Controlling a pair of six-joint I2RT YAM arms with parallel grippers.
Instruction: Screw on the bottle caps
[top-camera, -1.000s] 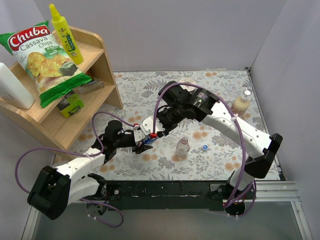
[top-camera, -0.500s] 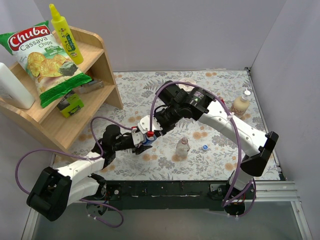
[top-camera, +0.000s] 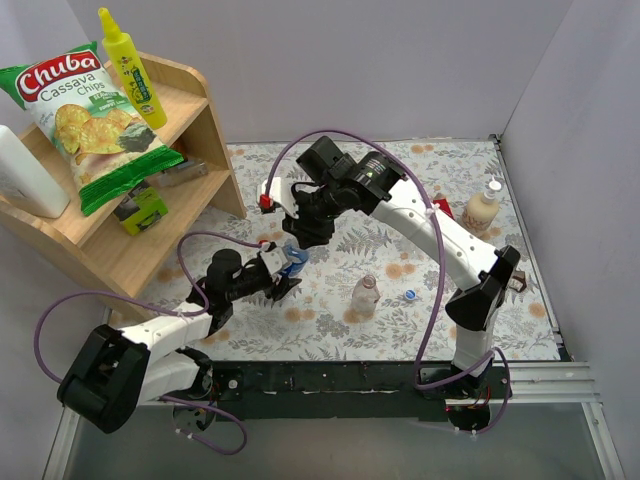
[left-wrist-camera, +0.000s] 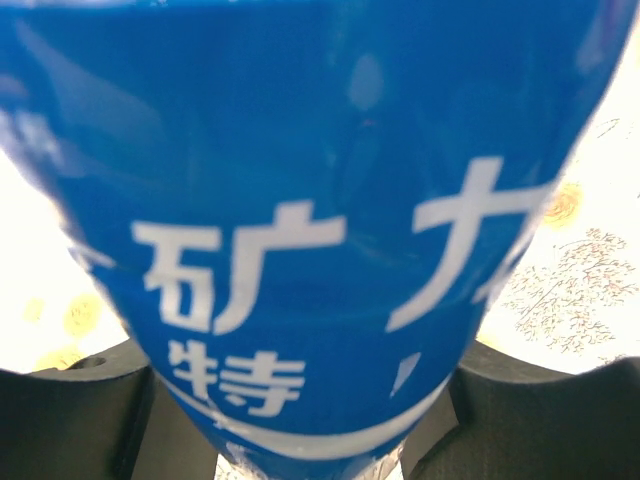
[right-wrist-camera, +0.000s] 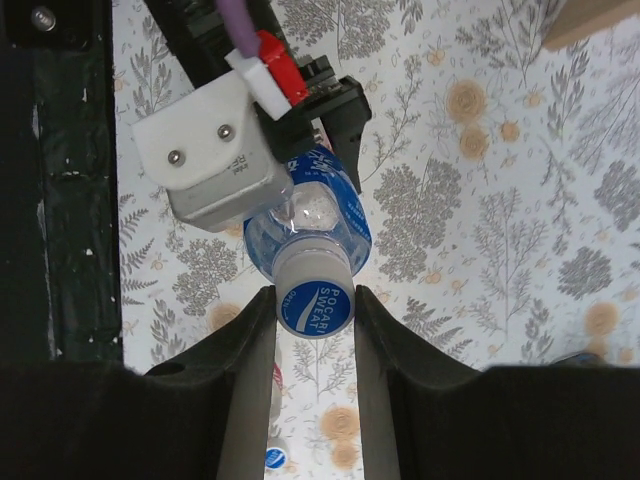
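My left gripper (top-camera: 283, 272) is shut on the body of a blue-labelled clear bottle (top-camera: 293, 258), holding it tilted just above the floral mat. The label (left-wrist-camera: 320, 220) fills the left wrist view, with the fingers (left-wrist-camera: 540, 410) on either side. My right gripper (top-camera: 300, 238) is at the bottle's neck. In the right wrist view it (right-wrist-camera: 314, 330) is closed on the blue-topped cap (right-wrist-camera: 314, 305), which sits on the bottle. A second blue cap (top-camera: 410, 295) lies loose on the mat, and it also shows in the right wrist view (right-wrist-camera: 272, 459). No red cap is visible.
A small clear bottle without a cap (top-camera: 365, 295) stands right of the grippers. A beige bottle (top-camera: 483, 207) stands at the far right. A wooden shelf (top-camera: 130, 250) at the left holds a chips bag (top-camera: 90, 115), a yellow squeeze bottle (top-camera: 130, 65) and a white bottle (top-camera: 25, 175).
My right arm has shifted slightly and its wrist has turned around the cap. My left gripper and the bottle have shifted slightly up and away from me.
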